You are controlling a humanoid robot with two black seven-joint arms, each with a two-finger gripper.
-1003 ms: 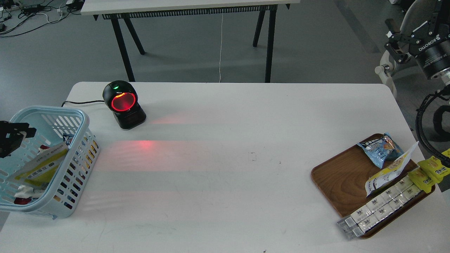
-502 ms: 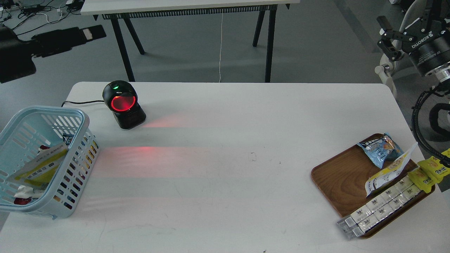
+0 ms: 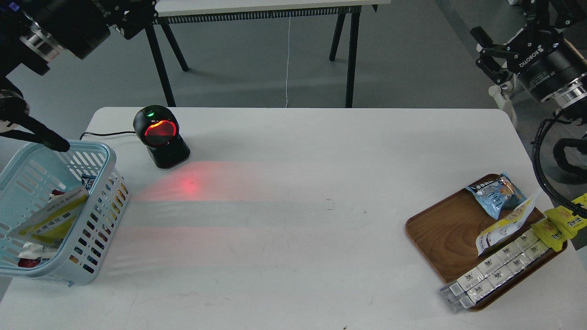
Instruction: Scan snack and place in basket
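at left table (image 3: pixel 293 256) edge, light-blue slotted plastic basket (image 3: pixel 98 197) holding yellow flat snack pouch (image 3: pixel 50 220); wide bare middle; left claw (image 3: pixel 133 18) unreadable, right claw (image 3: pixel 493 50) spread.

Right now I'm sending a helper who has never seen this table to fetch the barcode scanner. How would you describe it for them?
Start at the light-blue basket on the white table's left edge. Just right of it, near the table's far side, stands the scanner. It is the only black, rounded thing on the table, with a glowing red oval window and a small green light on top.

Slotted plastic basket (image 3: pixel 107 158), wood-grain tray (image 3: pixel 440 233), matt white table (image 3: pixel 293 229), glossy black scanner (image 3: pixel 160 142).
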